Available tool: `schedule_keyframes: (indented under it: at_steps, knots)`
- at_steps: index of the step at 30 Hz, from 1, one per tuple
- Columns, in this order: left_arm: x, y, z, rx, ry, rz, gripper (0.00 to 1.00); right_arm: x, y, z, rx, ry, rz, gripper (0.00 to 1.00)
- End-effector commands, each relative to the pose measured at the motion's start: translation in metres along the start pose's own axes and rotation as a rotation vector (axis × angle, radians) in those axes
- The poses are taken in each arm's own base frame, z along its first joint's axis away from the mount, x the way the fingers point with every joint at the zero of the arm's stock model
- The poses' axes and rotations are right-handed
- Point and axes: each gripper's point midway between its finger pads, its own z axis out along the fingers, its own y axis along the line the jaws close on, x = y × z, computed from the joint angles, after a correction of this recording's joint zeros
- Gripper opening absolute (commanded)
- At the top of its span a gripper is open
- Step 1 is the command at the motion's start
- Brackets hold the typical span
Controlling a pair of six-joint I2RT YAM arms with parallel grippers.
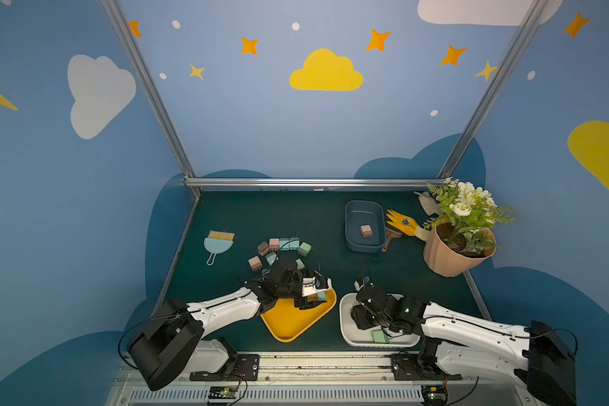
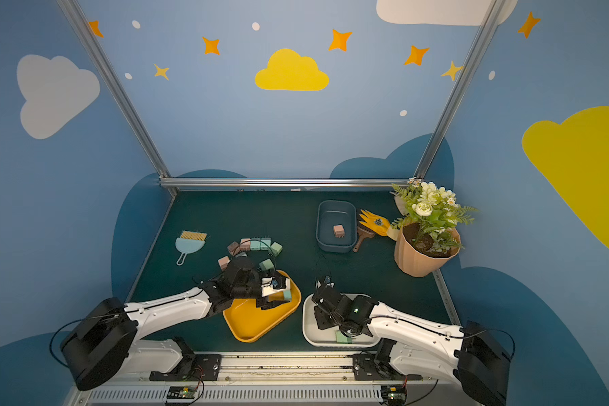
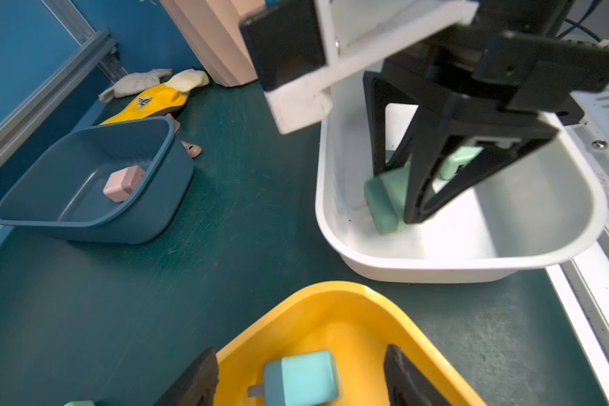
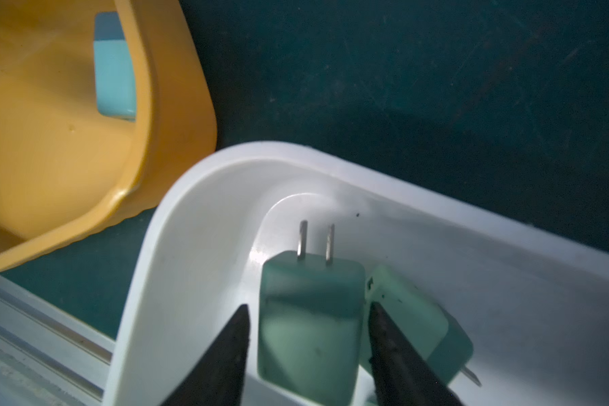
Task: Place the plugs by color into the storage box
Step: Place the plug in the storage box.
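Top views showed the green bench [image 1: 296, 214] carrying a white tray [image 1: 345, 330] and a yellow tray [image 1: 289, 323] along its near edge, and a blue bin [image 1: 363, 212] toward its far right corner. The right tool [image 4: 308, 306] stood open astride a mint plug [image 4: 310, 337] lying in the white tray. The left tool [image 3: 300, 353] gaped, untouching, around a light-blue plug [image 3: 303, 381] in the yellow tray. One pink plug [image 1: 366, 230] lay in the bin.

Small pastel cube plugs [image 1: 284, 245] in pink, blue and mint lie loose in a curved cluster on the tabletop [image 1: 296, 214]. One pink plug [image 1: 366, 231] sits in the blue box [image 1: 364, 205]. A light-blue plug [image 3: 301, 378] lies on its side in the yellow box [image 3: 331, 295], and three mint plugs [image 4: 310, 316] lie in the white box [image 4: 190, 246].
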Motion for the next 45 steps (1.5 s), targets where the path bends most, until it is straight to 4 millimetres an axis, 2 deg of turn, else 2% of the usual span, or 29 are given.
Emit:
schedule_keyframes:
  at_steps: [1,5,10,11,14,17,25,28,33,37,45]
  knots:
    - [-0.006,0.011,-0.008,-0.038,-0.034,-0.012,0.75,-0.005,0.012,0.002,-0.034,0.0,-0.022,0.67]
    - [-0.004,0.022,-0.012,-0.093,-0.021,-0.013,0.75,-0.006,0.013,0.002,-0.012,0.031,-0.014,0.71]
    - [-0.016,0.054,-0.031,-0.222,-0.066,-0.123,0.75,-0.011,0.019,-0.006,-0.013,0.055,-0.074,0.7]
    - [-0.018,0.059,-0.035,-0.243,-0.068,-0.142,0.75,-0.023,0.024,-0.014,-0.018,0.024,-0.07,0.7]
    - [-0.018,0.07,-0.045,-0.296,-0.042,-0.166,0.75,-0.036,0.019,-0.026,0.03,-0.01,-0.03,0.68]
    - [-0.015,0.085,-0.053,-0.392,-0.02,-0.196,0.75,-0.051,0.025,-0.039,0.011,-0.067,-0.038,0.66]
    - [-0.005,0.11,-0.054,-0.497,0.045,-0.299,0.76,-0.127,0.037,-0.06,-0.032,-0.328,-0.056,0.61]
    - [-0.002,0.116,-0.055,-0.513,0.083,-0.329,0.76,-0.147,0.04,-0.057,-0.033,-0.32,-0.063,0.61]
    - [0.023,0.131,-0.055,-0.585,0.215,-0.404,0.77,-0.18,0.043,-0.049,-0.025,-0.3,-0.063,0.62]
    - [0.032,0.143,-0.06,-0.625,0.245,-0.46,0.77,-0.205,0.049,-0.039,-0.042,-0.295,-0.065,0.64]
    - [0.069,0.166,-0.076,-0.707,0.304,-0.612,0.81,-0.259,0.048,0.001,-0.074,-0.247,0.0,0.67]
